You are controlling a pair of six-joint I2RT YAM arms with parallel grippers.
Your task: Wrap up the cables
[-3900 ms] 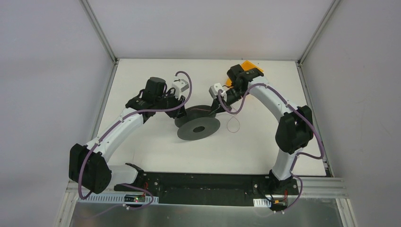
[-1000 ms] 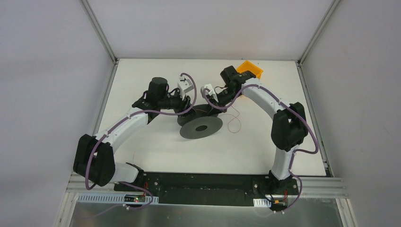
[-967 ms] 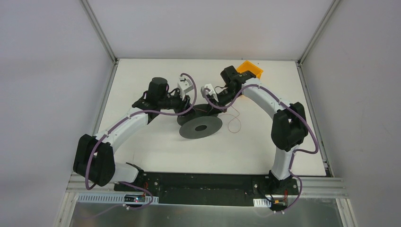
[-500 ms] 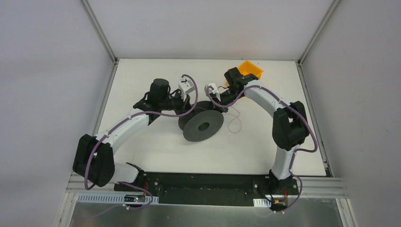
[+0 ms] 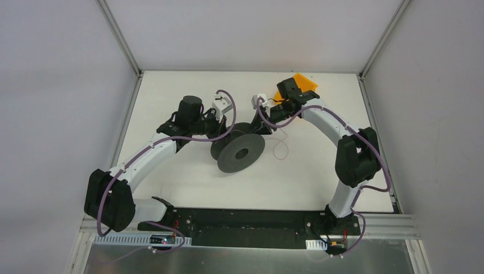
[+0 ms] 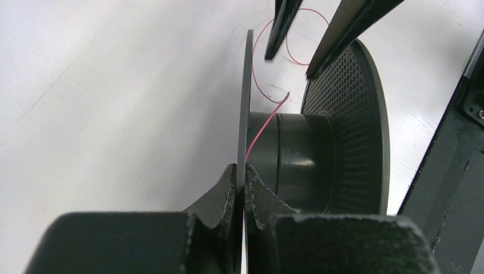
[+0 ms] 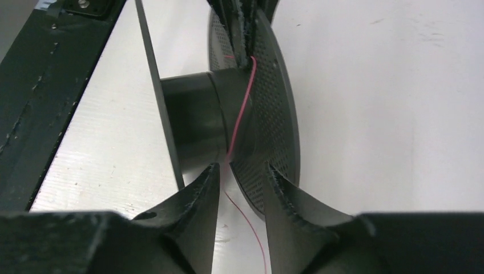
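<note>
A black spool (image 5: pixel 240 151) stands tilted on its edge at the table's middle. My left gripper (image 6: pixel 240 166) is shut on the thin rim of one spool flange (image 6: pixel 246 85); it sits at the spool's left in the top view (image 5: pixel 222 127). The cable (image 6: pixel 259 134), a thread-thin pink wire, runs from the hub (image 6: pixel 291 151) out to loose loops on the table (image 5: pixel 280 149). My right gripper (image 7: pixel 242 166) is open just off the spool's other side (image 5: pixel 264 121). The cable (image 7: pixel 242 114) passes between its fingers, untouched, beside the perforated flange (image 7: pixel 274 120).
An orange bin (image 5: pixel 299 84) sits at the back right, partly behind the right arm. A black base rail (image 5: pixel 245 220) runs along the near edge. White walls close in the table's left, back and right sides.
The spool already stood on its edge a second ago; it is now held by the left gripper. The right gripper has drawn back a little.
</note>
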